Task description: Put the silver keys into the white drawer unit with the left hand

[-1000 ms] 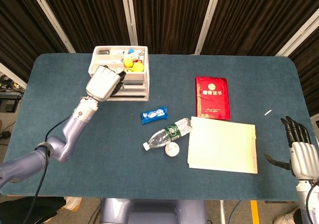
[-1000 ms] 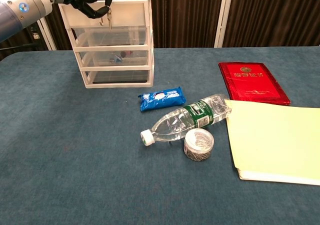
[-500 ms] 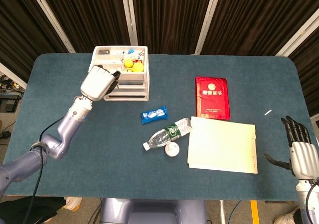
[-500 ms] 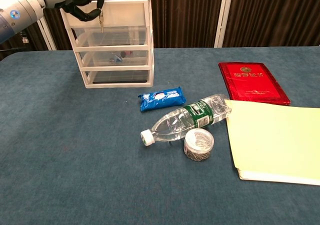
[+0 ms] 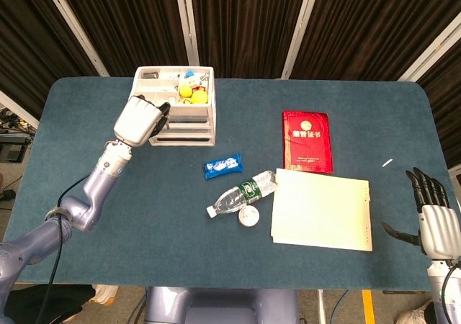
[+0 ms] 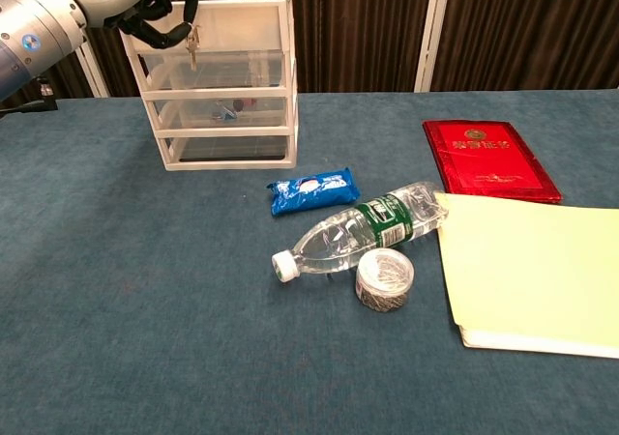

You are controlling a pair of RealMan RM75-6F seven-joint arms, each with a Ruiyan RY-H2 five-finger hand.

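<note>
Left hand (image 6: 145, 10) has slid further left along the drawer unit's front since a second ago; keys moved with it.
We're mid-carry: its fingers pinch the silver keys (image 6: 192, 41), which dangle just below them, in front of the white drawer unit (image 5: 175, 106), at top-tray height. Keys look small, thin, metallic, hanging loose. Next we judge: lift up and over the rim behind the hand, then release into the open top tray. Right hand (image 5: 434, 219) idles with fingers spread, holding nothing.
</note>
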